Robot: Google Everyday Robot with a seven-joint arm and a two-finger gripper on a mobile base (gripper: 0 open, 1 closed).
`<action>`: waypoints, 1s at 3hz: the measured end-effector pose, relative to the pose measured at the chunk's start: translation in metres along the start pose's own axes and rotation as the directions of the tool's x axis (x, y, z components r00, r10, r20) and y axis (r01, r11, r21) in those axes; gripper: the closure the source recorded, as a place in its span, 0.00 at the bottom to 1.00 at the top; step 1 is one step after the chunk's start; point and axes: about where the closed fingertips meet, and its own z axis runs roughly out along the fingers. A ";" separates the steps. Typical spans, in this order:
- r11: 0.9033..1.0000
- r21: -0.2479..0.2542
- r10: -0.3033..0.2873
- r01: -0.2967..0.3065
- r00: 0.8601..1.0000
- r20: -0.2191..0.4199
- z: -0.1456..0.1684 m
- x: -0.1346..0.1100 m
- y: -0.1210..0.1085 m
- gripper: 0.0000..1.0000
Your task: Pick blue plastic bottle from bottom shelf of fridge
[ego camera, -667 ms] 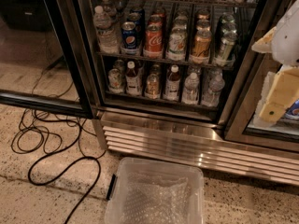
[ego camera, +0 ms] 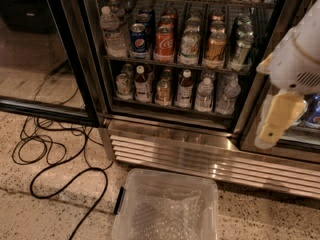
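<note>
Gripper (ego camera: 274,126) hung at the right, in front of the fridge (ego camera: 93,59) door frame, well apart from the bottles; it was fully open. Bottle (ego camera: 185,89) stood upright on the bottom shelf (ego camera: 170,107), fourth from left, between an amber bottle (ego camera: 163,90) and a water bottle (ego camera: 204,94).

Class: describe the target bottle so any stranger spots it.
In the fridge, left of the gripper, find the bottom shelf. The plastic bottle stands fourth from left: white-capped, dark reddish-brown, between an amber bottle and a clear bottle.
</note>
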 end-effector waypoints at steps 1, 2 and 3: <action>0.996 -0.090 0.006 -0.011 0.999 -0.054 0.076 -0.004 0.016 0.00; 0.996 -0.090 0.006 -0.011 0.999 -0.054 0.076 -0.004 0.016 0.00; 0.997 -0.063 0.034 -0.036 0.999 -0.032 0.091 -0.010 0.023 0.00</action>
